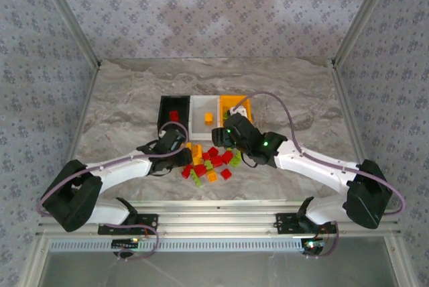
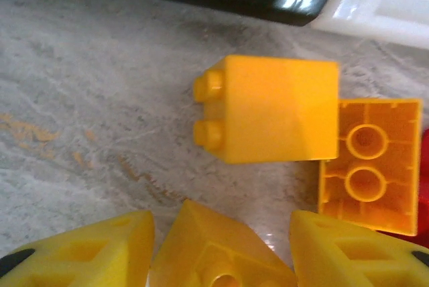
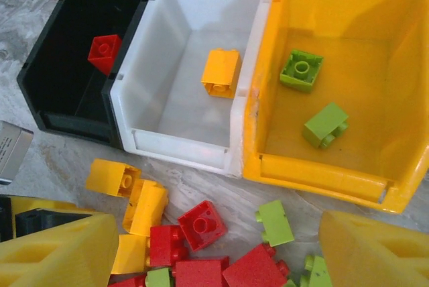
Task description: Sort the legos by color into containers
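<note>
My left claw [image 2: 222,223] sits low over the table [image 2: 87,99] with its fingers [image 2: 80,257] partway in on either side of an orange brick [image 2: 221,260], but I cannot tell whether they actually grip it. My right claw [image 3: 218,230] stands wide apart and holds nothing, hanging over the loose pile of legos [image 1: 208,163] just in front of the containers. The black bin [image 3: 40,79] has one red brick [image 3: 104,52], the white bin [image 3: 134,92] one orange piece [image 3: 221,72], and the orange-yellow bin [image 3: 402,99] two green bricks [image 3: 301,70].
</note>
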